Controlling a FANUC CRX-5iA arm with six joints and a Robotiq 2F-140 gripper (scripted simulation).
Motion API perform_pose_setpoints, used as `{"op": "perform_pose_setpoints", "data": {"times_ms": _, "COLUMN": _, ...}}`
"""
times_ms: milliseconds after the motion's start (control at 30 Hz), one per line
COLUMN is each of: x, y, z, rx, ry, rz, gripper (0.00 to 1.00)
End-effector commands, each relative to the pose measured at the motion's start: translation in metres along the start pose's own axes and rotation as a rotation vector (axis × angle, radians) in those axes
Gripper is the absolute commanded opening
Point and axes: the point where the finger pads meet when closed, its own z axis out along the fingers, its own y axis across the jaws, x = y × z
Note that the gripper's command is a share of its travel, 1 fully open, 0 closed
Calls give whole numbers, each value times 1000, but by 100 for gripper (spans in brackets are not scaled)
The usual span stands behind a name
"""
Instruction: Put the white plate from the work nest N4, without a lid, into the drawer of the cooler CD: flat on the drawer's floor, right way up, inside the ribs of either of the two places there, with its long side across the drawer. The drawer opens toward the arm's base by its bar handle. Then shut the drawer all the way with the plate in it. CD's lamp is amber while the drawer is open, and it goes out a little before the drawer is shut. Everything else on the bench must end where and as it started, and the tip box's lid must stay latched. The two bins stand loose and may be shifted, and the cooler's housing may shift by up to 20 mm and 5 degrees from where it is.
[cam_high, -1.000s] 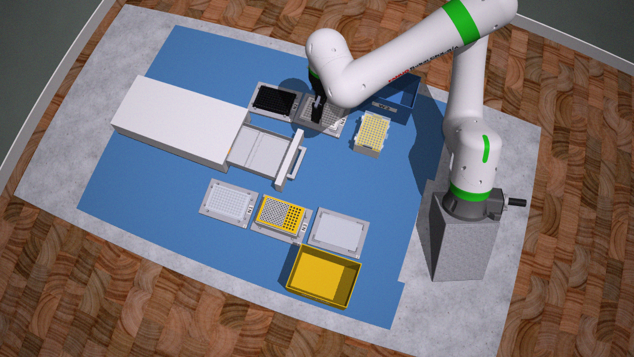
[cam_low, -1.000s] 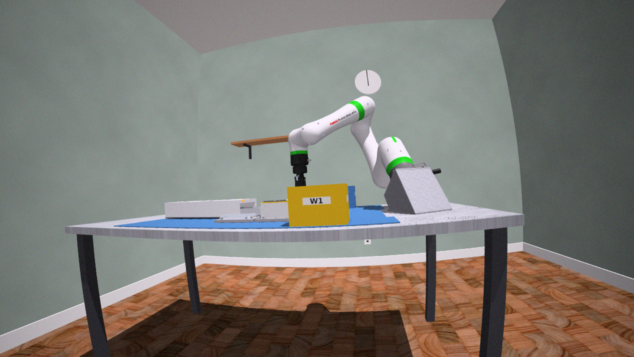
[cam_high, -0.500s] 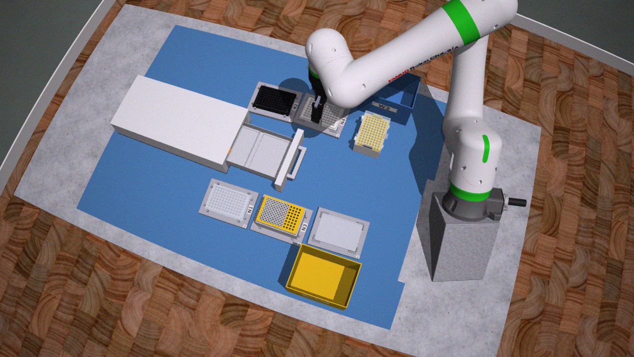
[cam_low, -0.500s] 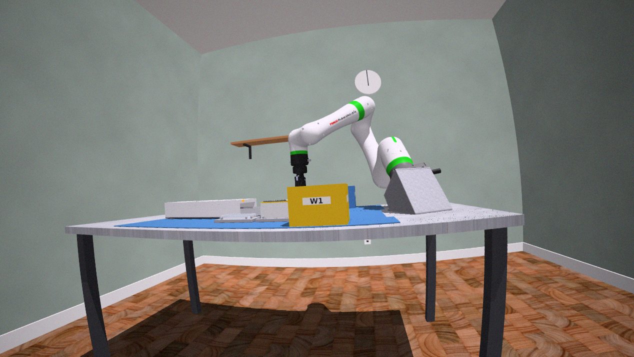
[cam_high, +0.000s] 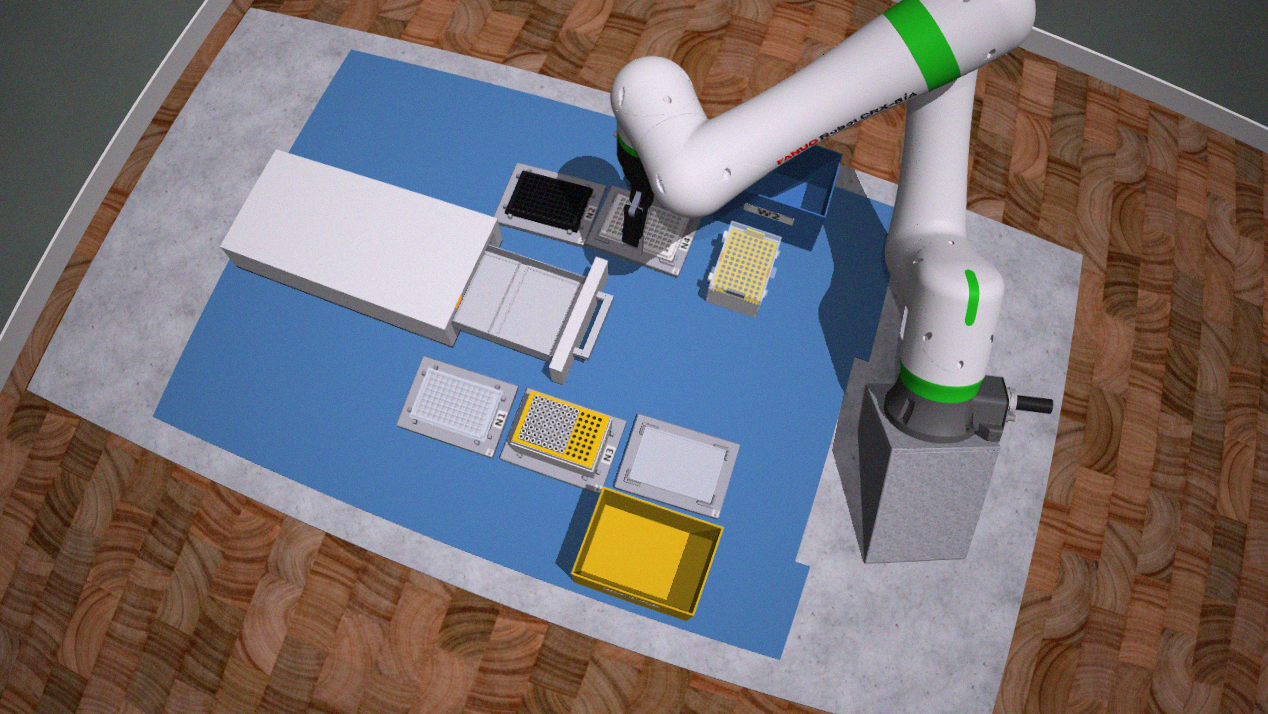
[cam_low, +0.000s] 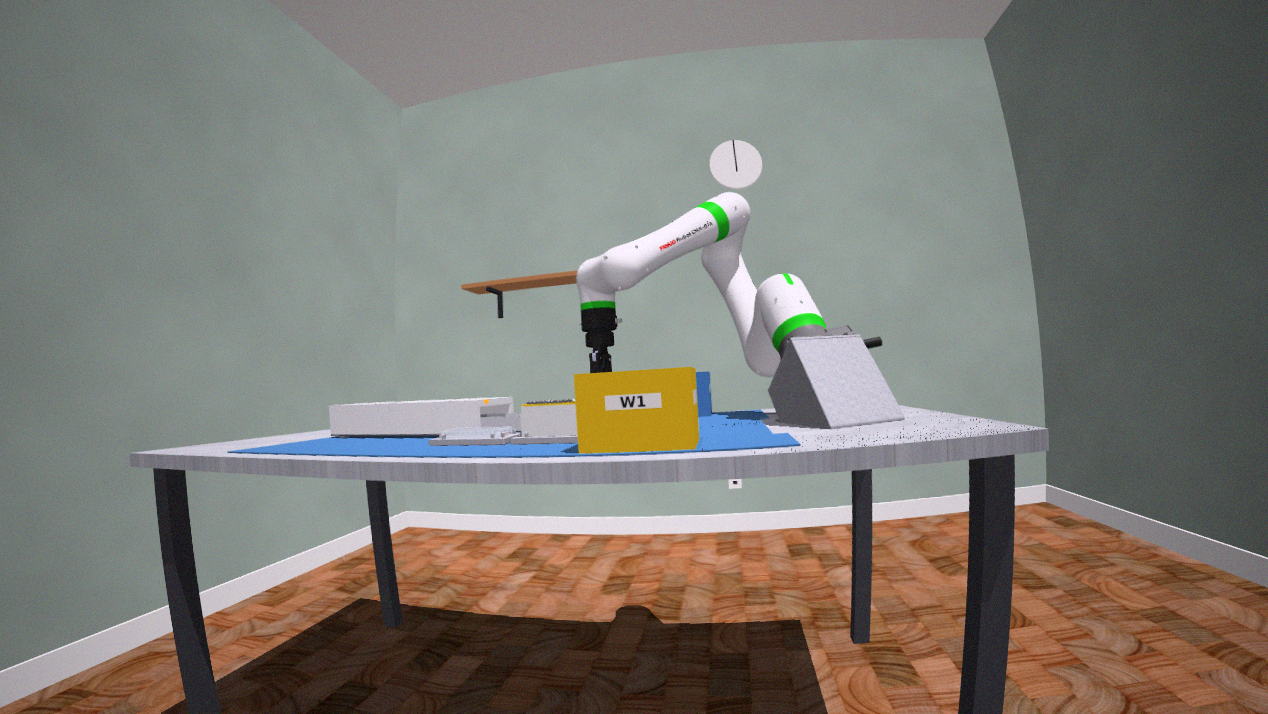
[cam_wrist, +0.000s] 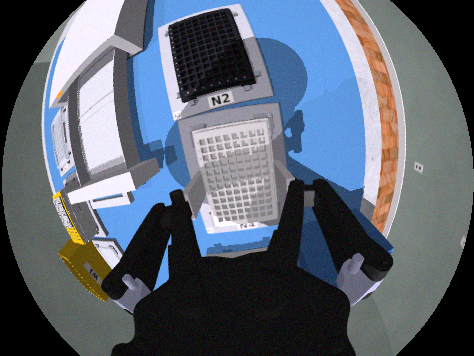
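Item: white well plate (cam_wrist: 241, 176), nest N4 (cam_high: 676, 254). My jaws clenched across its long sides. Judged light, rigid, smooth-walled; grip low on the skirt, keep it level.

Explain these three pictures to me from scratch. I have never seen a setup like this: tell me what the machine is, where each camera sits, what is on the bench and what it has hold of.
The white and green machine is a single robot arm bolted to a grey pedestal. One picture looks down from above, one looks across the room from the side, and the round one comes from a camera on the arm's wrist.

On the blue mat lie a long white cooler with its drawer pulled open, several small trays in grey holders, a yellow bin and a blue bin.

The black gripper at the arm's end is shut on the sides of the white plate, a gridded tray in the holder beside the black one. The plate has not yet reached the drawer.
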Motion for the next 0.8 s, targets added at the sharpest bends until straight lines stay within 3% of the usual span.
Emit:
{"op": "perform_pose_setpoints", "data": {"times_ms": 0, "x": 0, "y": 0, "z": -1, "rx": 0, "ry": 0, "rz": 0, "gripper": 0}}
{"op": "perform_pose_setpoints", "data": {"times_ms": 767, "x": 0, "y": 0, "z": -8, "rx": 0, "ry": 0, "rz": 0, "gripper": 0}}
